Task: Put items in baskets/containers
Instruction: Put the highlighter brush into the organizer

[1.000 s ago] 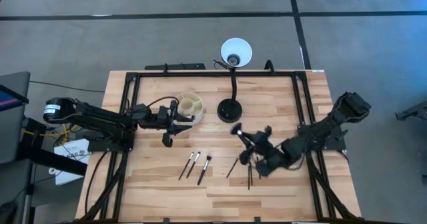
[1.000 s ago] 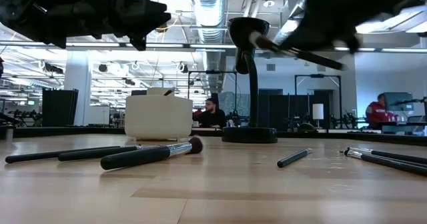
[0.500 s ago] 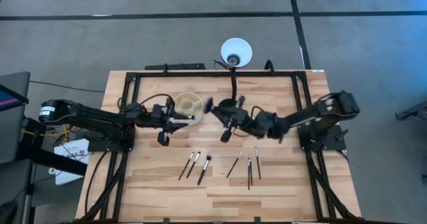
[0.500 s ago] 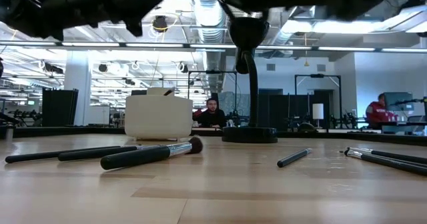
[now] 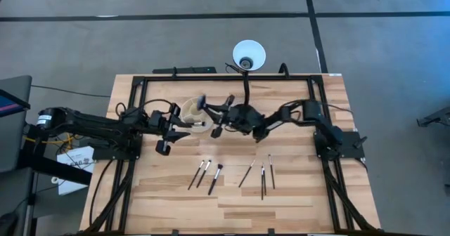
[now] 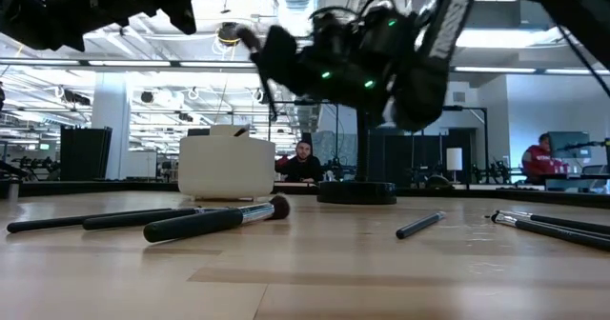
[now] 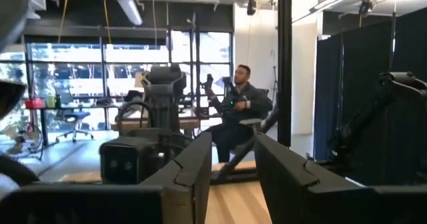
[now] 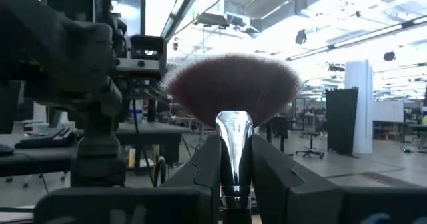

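Cream-coloured and round, the divided cup (image 5: 199, 112) sits on the wooden table (image 5: 232, 201) just beside the black lamp base (image 6: 356, 192). My right gripper (image 5: 209, 112) is stretched across in front of the lamp and hangs over the cup's near edge, its fingers clamped on the silver ferrule of the fan brush (image 8: 233, 91), whose dark bristles spread wide above the fingers. My left gripper (image 5: 184, 121) waits on the cup's other side, well above it, with its fingers parted and holding nothing. Six more thin black brushes lie flat on the table, well apart from the cup: three brushes (image 5: 206, 173) nearer my left arm and three others (image 5: 261, 175) nearer my right.
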Available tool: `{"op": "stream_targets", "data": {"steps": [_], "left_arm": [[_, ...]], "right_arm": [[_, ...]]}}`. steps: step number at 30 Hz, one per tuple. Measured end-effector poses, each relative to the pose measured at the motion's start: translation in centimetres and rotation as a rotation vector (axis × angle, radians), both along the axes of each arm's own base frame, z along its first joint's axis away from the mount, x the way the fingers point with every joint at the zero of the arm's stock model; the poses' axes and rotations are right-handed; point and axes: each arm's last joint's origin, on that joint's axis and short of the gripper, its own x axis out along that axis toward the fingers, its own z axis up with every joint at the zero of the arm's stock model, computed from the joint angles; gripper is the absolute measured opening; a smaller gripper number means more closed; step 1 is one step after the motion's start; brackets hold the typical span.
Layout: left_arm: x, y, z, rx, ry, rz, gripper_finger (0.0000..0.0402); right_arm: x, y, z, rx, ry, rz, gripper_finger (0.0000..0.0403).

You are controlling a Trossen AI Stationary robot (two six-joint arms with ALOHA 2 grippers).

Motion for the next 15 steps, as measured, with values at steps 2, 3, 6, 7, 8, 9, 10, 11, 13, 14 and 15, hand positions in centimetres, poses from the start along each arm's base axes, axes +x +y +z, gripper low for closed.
{"op": "stream_targets", "data": {"steps": [2, 3, 6, 7, 8, 9, 10, 11, 13, 14, 15], "left_arm": [[0.0, 0.0, 0.0, -0.002, -0.001, -0.001, 0.0111], [0.0, 0.0, -0.1, -0.003, 0.000, -0.002, 0.0111], [-0.1, 0.0, -0.4, -0.023, 0.015, -0.009, 0.0111], [-0.1, 0.0, -0.5, -0.025, 0.018, -0.010, 0.0111], [-0.2, 0.0, -0.5, -0.027, 0.021, -0.010, 0.0111], [-0.2, 0.0, -0.6, -0.027, 0.024, -0.011, 0.0111], [-0.2, 0.0, -0.7, -0.028, 0.026, -0.010, 0.0111], [-0.3, 0.0, -0.8, -0.028, 0.030, -0.010, 0.0111], [-0.3, -0.1, -0.9, -0.034, 0.037, -0.013, 0.0111], [-0.3, 0.0, -0.9, -0.045, 0.036, -0.015, 0.0111], [-0.3, 0.0, -0.9, -0.051, 0.038, -0.017, 0.0111]], "right_arm": [[1.0, 0.0, -0.6, -0.018, -0.001, -0.006, 0.0048], [1.5, -0.1, -0.9, -0.035, 0.001, -0.013, 0.0048], [2.4, -0.2, -1.7, -0.065, 0.009, -0.028, 0.0048], [2.7, -0.2, -2.1, -0.069, 0.013, -0.031, 0.0048], [2.8, -0.2, -2.4, -0.072, 0.019, -0.032, 0.0048], [3.0, -0.3, -2.7, -0.076, 0.024, -0.035, 0.0048], [3.2, -0.5, -3.0, -0.076, 0.025, -0.038, 0.0048], [3.3, -0.6, -3.4, -0.070, 0.027, -0.038, 0.0048], [3.4, -1.1, -4.3, -0.043, 0.038, -0.038, 0.0048], [3.5, -1.4, -4.7, -0.023, 0.039, -0.035, 0.0048], [3.4, -1.6, -5.1, -0.001, 0.040, -0.032, 0.0048]]}}
